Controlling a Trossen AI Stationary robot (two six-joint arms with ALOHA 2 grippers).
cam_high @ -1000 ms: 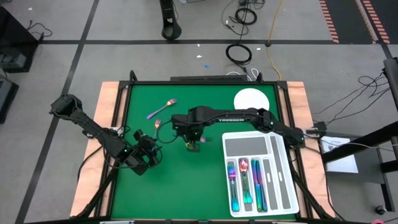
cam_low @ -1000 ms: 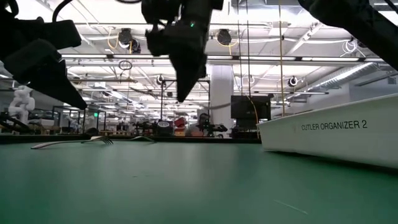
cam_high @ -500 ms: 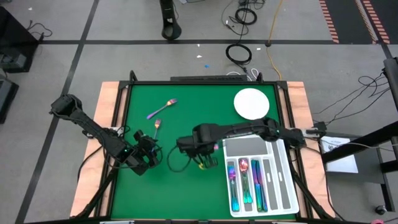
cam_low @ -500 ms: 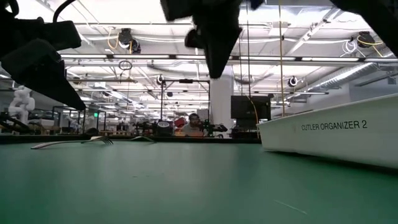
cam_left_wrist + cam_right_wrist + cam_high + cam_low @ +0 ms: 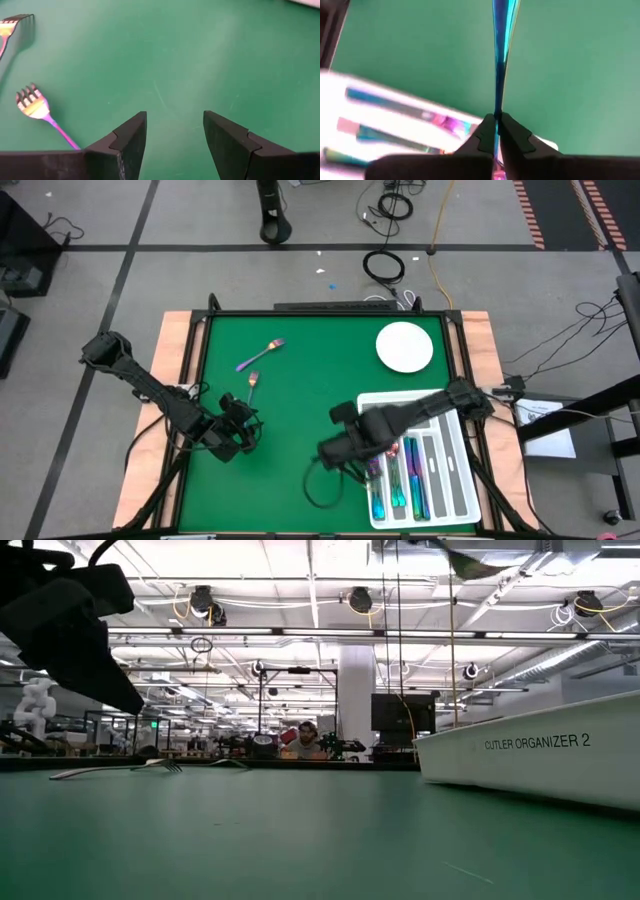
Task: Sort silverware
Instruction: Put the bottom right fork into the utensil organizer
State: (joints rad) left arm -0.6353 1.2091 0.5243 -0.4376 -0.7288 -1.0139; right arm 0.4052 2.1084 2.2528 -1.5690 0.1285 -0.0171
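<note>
Silverware piece point(image 5: 499, 55), probably a fork, pinched edge-on by right gripper point(image 5: 495, 131) at organizer tray point(image 5: 447, 410) near edge; liable to twist, snagging a divider; left gripper point(image 5: 174, 137) spread, idle.

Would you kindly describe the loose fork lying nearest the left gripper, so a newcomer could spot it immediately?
On the green mat, look just beyond the left gripper, which waits open at the mat's left side. The nearer fork lies alone there, closest to that gripper; the other fork lies farther off, toward the mat's far edge.
</note>
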